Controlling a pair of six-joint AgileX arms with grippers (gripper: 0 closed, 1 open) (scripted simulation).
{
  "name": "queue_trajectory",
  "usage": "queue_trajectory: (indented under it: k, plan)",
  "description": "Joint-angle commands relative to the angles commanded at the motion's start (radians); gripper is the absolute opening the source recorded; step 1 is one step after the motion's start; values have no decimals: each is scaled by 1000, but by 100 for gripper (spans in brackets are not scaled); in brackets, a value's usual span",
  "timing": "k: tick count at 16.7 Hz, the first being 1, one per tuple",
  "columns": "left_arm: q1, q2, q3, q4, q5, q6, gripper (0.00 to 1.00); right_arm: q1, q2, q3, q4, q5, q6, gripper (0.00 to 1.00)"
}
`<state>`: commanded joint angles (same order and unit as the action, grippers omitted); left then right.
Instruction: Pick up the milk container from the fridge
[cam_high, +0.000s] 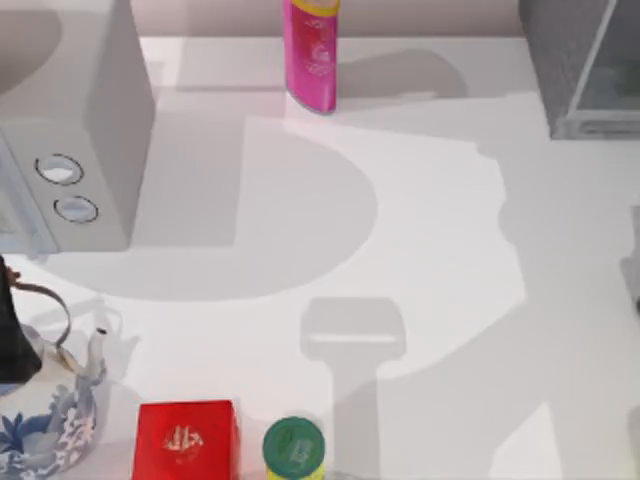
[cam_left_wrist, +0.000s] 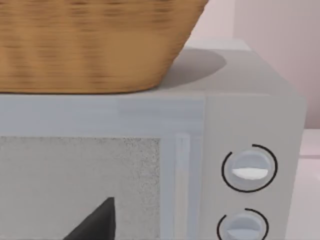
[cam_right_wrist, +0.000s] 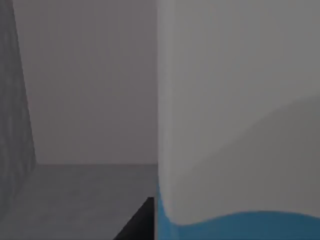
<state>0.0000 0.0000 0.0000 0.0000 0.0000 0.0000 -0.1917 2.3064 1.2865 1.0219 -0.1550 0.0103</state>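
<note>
The milk container (cam_right_wrist: 235, 125) stands very close in the right wrist view, with a white side and a light blue band low down. It is inside the fridge (cam_right_wrist: 90, 80), whose pale grey back wall and floor lie behind it. A dark part of my right gripper (cam_right_wrist: 137, 222) shows beside the carton's edge. From above, the fridge (cam_high: 580, 70) is at the table's far right corner, with dark speckled walls and a pale frame. A dark part of my left gripper (cam_left_wrist: 95, 225) shows in front of the microwave door; my left arm (cam_high: 8, 320) is at the left edge.
A light grey microwave (cam_high: 70, 130) with two round knobs stands at the far left, a wicker basket (cam_left_wrist: 90, 45) on top of it. A tall pink bottle (cam_high: 312, 50) stands at the back. A teapot (cam_high: 45, 410), red box (cam_high: 186, 440) and green can (cam_high: 292, 446) line the front.
</note>
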Motion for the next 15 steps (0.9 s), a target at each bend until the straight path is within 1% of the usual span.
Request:
queue_trajectory:
  k: [5, 6, 15]
  plan:
    - [0, 0, 0, 0, 0, 0, 100, 0, 0, 0, 0, 0, 0, 2]
    - [0, 0, 0, 0, 0, 0, 100, 0, 0, 0, 0, 0, 0, 0]
    - [0, 0, 0, 0, 0, 0, 100, -3, -5, 0, -3, 0, 1, 0]
